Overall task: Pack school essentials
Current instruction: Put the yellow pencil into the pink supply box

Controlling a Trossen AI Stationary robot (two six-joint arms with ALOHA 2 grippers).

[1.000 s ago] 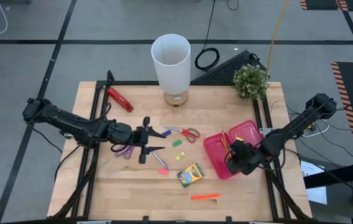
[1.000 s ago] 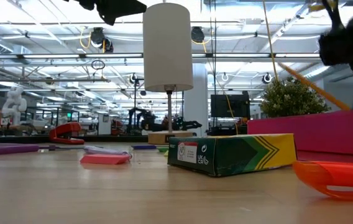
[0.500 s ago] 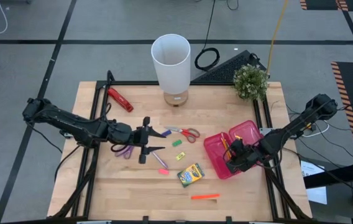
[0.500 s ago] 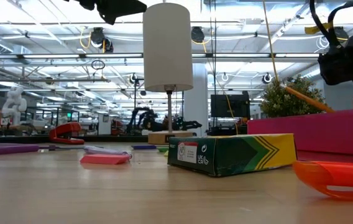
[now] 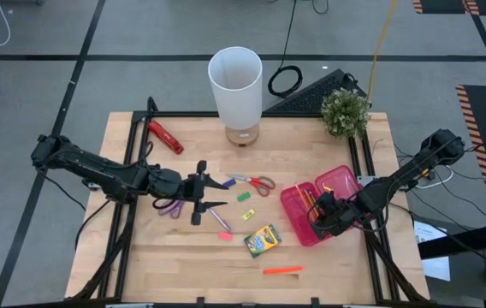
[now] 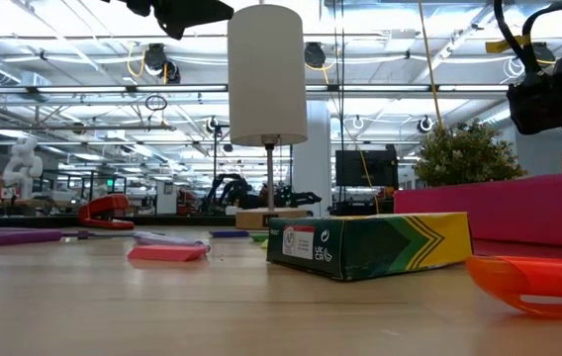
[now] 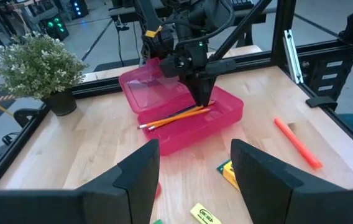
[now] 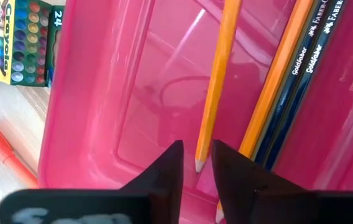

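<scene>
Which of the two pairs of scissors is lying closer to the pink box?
The red-handled scissors. They lie mid-table, toward the pink case; the purple-handled scissors sit by the left gripper.

From bench height, the yellow-green crayon box lies on the wood near the middle. An orange marker lies closer to the camera at the right edge. Behind them rises the wall of a pink case, with a dark arm above it at the upper right. A white lamp stands farther back, and a small green plant shows behind the case. At left lie a pink eraser, purple scissor handles and a red hand tool.
</scene>
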